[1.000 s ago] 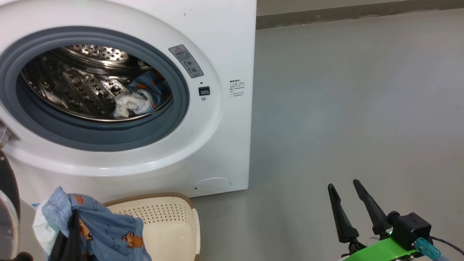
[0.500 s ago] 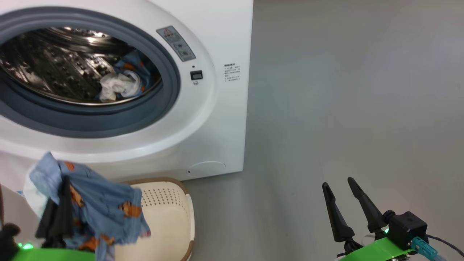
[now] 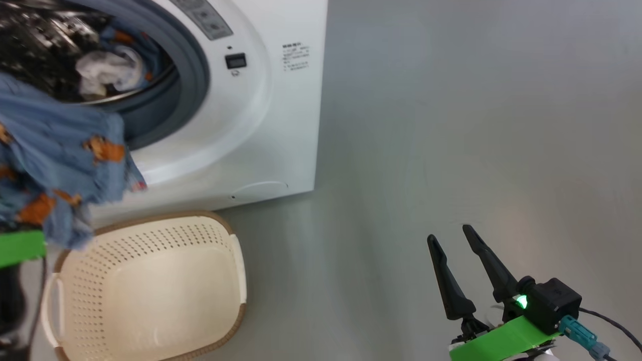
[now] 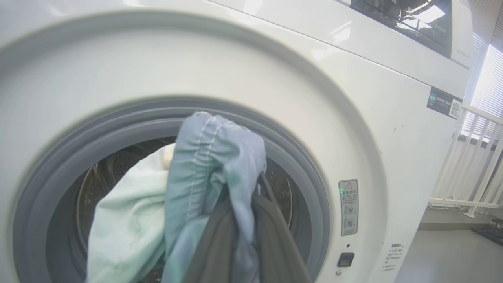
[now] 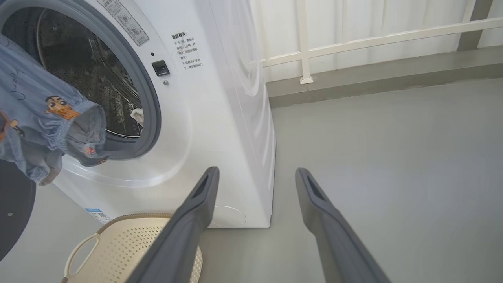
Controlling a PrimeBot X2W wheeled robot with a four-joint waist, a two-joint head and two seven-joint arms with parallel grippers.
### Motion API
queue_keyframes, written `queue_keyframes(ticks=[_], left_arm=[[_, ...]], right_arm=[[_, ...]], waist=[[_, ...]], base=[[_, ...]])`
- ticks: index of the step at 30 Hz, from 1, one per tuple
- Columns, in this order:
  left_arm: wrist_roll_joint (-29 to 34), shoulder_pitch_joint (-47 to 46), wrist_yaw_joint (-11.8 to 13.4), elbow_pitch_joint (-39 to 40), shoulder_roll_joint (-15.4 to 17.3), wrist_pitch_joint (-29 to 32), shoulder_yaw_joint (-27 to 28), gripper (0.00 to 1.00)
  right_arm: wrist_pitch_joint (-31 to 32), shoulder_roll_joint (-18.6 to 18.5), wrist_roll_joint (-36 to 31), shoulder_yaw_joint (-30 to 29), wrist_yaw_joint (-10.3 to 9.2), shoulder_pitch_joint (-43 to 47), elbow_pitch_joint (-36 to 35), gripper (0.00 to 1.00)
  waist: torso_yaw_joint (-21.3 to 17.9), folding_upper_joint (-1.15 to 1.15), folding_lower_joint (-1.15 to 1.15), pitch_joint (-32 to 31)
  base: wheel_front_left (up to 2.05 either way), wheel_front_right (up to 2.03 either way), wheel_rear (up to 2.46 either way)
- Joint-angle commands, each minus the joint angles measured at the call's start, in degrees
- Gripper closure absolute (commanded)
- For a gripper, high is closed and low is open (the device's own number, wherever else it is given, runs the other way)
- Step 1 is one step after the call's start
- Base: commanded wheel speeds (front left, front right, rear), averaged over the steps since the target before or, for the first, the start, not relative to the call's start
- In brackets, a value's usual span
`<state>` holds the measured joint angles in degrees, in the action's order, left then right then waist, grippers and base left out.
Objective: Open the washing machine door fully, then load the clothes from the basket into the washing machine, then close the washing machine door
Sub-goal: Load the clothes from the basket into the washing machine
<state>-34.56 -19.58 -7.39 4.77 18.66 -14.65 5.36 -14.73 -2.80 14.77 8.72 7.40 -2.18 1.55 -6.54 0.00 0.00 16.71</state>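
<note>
Grey floor (image 3: 451, 125) lies bare right of the washing machine (image 3: 271, 125), with a white railing (image 5: 353, 39) behind. The door (image 5: 11, 208) is swung aside at the left. The left claw (image 4: 245, 212) is clamped tight on the clothes (image 3: 60, 150), a blue bundle hanging right at the grey seal (image 4: 310, 196), drum mouth open beyond. More blue and white fabric (image 3: 108, 70) lies inside the drum. The basket (image 3: 150, 281) below shows its bare smooth bottom. The right claw (image 3: 454, 245) is spread wide, holding nothing, over open floor.
</note>
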Motion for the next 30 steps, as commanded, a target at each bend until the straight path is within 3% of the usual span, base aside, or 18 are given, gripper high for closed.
queue_keyframes(ticks=[1, 17, 30], left_arm=[[-0.4, -2.5, -0.1, 1.8, 2.7, -0.3, 2.6, 1.0], [-2.8, -11.8, -0.1, -3.0, 8.6, -0.3, 5.8, 1.0], [-6.3, -20.7, -0.1, -14.6, 19.7, -0.3, -6.9, 1.0]], right_arm=[[-0.3, -0.1, 0.5, 1.7, 0.09, -1.1, -1.7, 0.0], [-0.3, -0.1, 2.4, 4.8, 0.09, -2.0, -6.3, 0.0], [-0.3, -0.1, 3.7, 6.5, 0.09, -3.3, -7.0, 0.0]], waist=[[-2.5, 0.0, 0.0, 3.8], [-8.0, 0.0, 0.0, 17.5], [-8.7, 0.0, 0.0, 22.0]], base=[[0.0, 0.0, 0.0], [0.0, 0.0, 0.0], [0.0, 0.0, 0.0]])
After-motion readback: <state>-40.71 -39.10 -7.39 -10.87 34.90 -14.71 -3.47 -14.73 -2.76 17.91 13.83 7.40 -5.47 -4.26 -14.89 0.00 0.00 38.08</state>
